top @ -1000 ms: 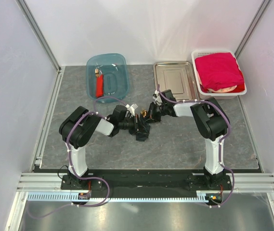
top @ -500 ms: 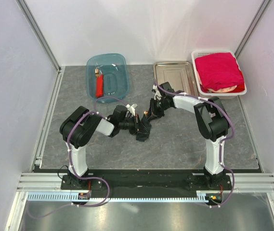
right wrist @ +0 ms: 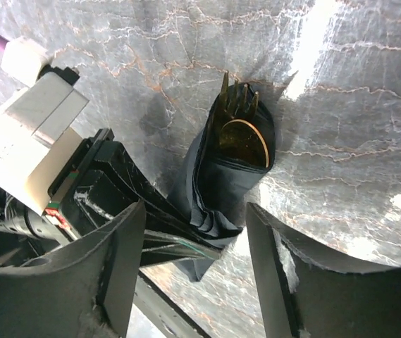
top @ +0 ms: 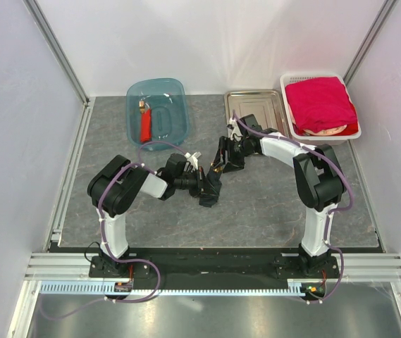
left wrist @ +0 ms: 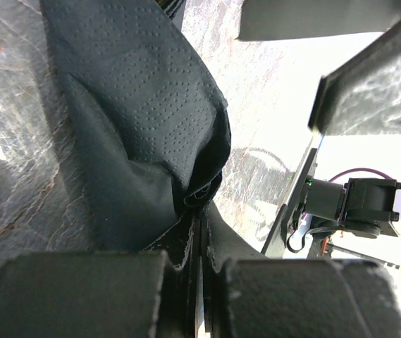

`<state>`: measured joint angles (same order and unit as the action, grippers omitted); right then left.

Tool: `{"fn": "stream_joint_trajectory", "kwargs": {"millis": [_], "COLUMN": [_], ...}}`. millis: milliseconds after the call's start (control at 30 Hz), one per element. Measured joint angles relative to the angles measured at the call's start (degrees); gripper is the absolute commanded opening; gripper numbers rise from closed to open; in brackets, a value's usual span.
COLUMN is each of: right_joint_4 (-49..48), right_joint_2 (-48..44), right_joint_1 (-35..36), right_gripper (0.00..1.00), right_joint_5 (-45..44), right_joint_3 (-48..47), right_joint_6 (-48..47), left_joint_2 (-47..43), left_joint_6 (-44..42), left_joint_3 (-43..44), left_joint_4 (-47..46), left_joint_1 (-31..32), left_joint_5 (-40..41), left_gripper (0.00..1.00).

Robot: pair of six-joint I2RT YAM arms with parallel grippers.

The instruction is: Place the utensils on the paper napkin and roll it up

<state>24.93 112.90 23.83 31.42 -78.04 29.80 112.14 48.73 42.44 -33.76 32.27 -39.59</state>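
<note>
Paper napkin [right wrist: 218, 176] is rolled into 1 black bundle and lies on the grey table [top: 270, 204] mid-floor, between the 2 arms. Left gripper [left wrist: 200, 296] is pinched tight on 1 end. Right gripper [right wrist: 196, 274] sits over the roll, its fingers spread to either side; contact unclear.

Bare table lies all round the roll. Steel tray [top: 256, 116], blue tub [top: 175, 120] and white basket [top: 287, 105] sit at the far edge.

Only the right wrist view shows the utensils [right wrist: 241, 123] clearly: 1 fork's tines and 1 spoon bowl poking from the open end. The left wrist view shows only paper.

1 red tool [top: 145, 127] lies in the tub, 1 red cloth [top: 320, 102] in the basket.
</note>
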Motion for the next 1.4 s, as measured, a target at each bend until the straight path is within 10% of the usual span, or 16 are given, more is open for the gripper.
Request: {"fn": "stream_joint_trajectory", "kwargs": {"millis": [367, 767, 1200, 1400], "right_joint_4": [-1.8, -3.1, -3.9, -4.1], "right_joint_2": [0.9, 3.5, 4.1, 4.1], "right_joint_1": [1.6, 1.9, 1.3, 1.2], "right_gripper": [0.68, 0.28, 0.15, 0.14], "right_joint_5": [0.2, -0.3, 0.2, 0.3], "right_joint_3": [3.7, 4.3, 4.9, 5.0], "right_joint_6": [2.8, 2.8, 1.8, 1.7], "left_joint_2": [0.0, 0.0, -4.8, -11.3], "left_joint_6": [0.0, -0.4, -3.0, -3.0], "left_joint_3": [0.4, 0.4, 0.3, -0.7], "left_joint_4": [0.9, 0.8, 4.9, 5.0], "left_joint_1": [0.0, 0.0, 0.1, -0.2], "left_joint_5": [-0.1, -0.5, -3.0, -5.9], "left_gripper": [0.02, 0.05, 0.43, 0.43]}}
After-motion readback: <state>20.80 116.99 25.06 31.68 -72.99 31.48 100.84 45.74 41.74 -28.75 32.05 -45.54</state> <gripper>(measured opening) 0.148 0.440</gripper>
